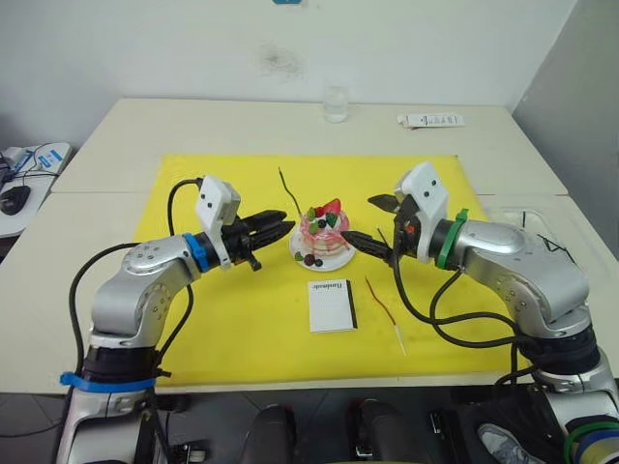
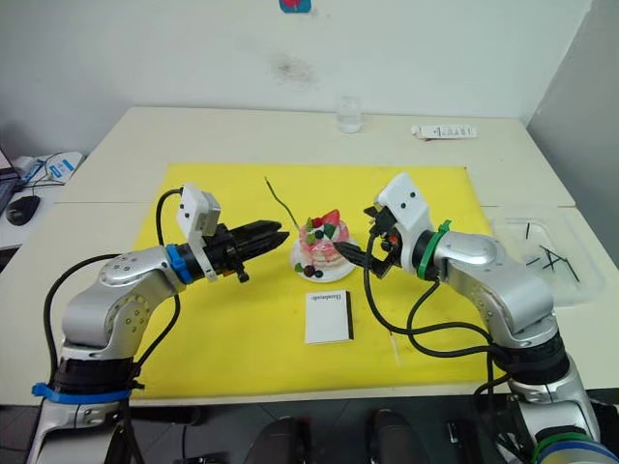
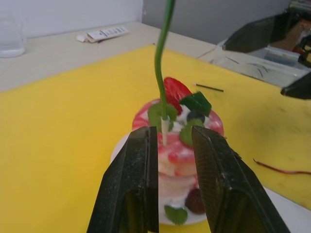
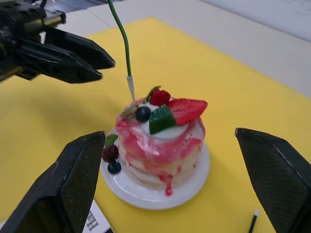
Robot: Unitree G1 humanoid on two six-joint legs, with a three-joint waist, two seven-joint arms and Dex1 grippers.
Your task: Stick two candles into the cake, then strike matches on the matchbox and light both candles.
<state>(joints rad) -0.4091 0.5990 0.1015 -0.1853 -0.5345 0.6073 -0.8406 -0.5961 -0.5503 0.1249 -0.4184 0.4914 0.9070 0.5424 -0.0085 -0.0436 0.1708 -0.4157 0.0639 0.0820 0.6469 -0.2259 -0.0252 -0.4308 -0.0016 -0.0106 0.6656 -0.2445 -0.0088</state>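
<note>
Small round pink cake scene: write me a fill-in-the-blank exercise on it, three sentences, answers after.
1. The thin green candle stands in the small round pink cake, while the thin ____ candle lies on the yellow mat.
2. The flat white matchbox lies in front of the cake's ____ plate.
3. The right gripper is ____, its fingers to the right of the cake.

Missing words: red; white; open

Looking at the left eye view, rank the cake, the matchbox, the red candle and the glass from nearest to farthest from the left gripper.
1. The cake, just past the left gripper, on its plate.
2. The matchbox, on the yellow mat in front of the cake.
3. The red candle, lying on the mat on the matchbox's right.
4. The glass, at the table's far edge.
</note>
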